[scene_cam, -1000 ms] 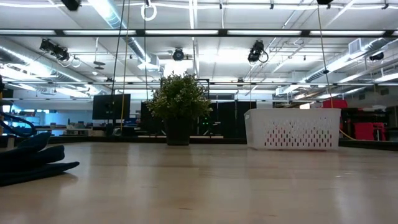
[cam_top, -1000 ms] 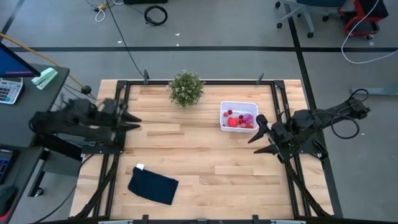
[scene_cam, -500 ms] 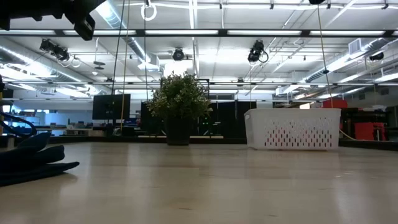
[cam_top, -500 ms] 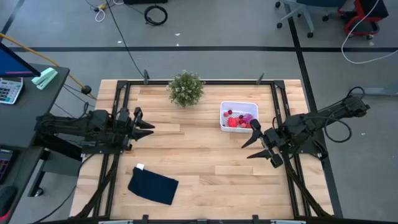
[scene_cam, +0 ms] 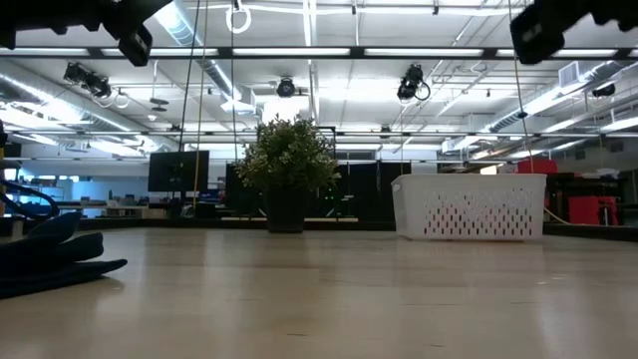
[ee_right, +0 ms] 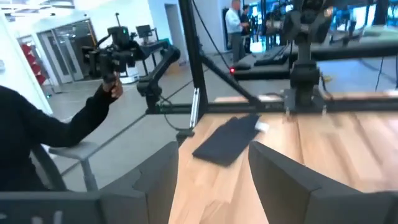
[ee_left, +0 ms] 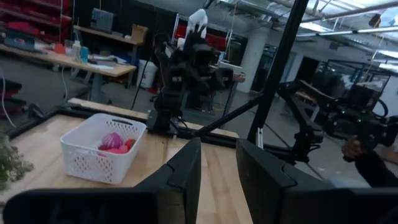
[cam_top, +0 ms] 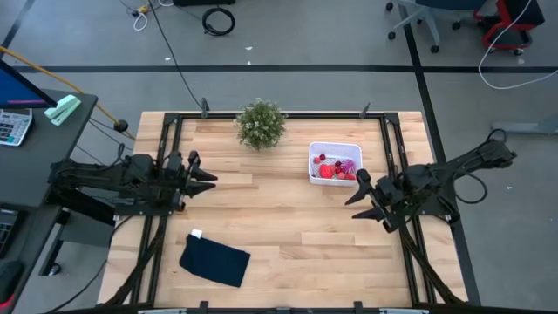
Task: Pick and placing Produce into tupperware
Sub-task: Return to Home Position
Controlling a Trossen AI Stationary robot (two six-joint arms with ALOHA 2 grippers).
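Note:
The white perforated basket [cam_top: 335,150] stands on its base at the table's far right, with red and pink toy fruits [cam_top: 330,170] and a purple piece [cam_top: 349,164] inside. It also shows in the low view as basket [scene_cam: 469,206], and in the left wrist view as basket [ee_left: 99,158] with fruit [ee_left: 112,140]. My right gripper [cam_top: 350,208] hovers open just on the near-right side of the basket, touching nothing. My left gripper [cam_top: 212,179] hovers open over the table's left side, far from the basket. Both wrist views show a gap between the fingers: left gripper [ee_left: 218,180], right gripper [ee_right: 212,180].
A bushy potted plant [cam_top: 261,125] stands at the far edge, left of the basket. A dark blue folded cloth [cam_top: 214,260] lies near the near-left corner. Bare wood lies between the two grippers. A person's arm [ee_right: 74,124] holding a device shows beyond the table.
My left gripper has swung out from the table's left edge toward the right, then stopped, open. My right gripper reached slightly toward the table's left, then drew back a little toward the right. Its arm now shows at the low view's upper right. The basket and fruit have stayed put.

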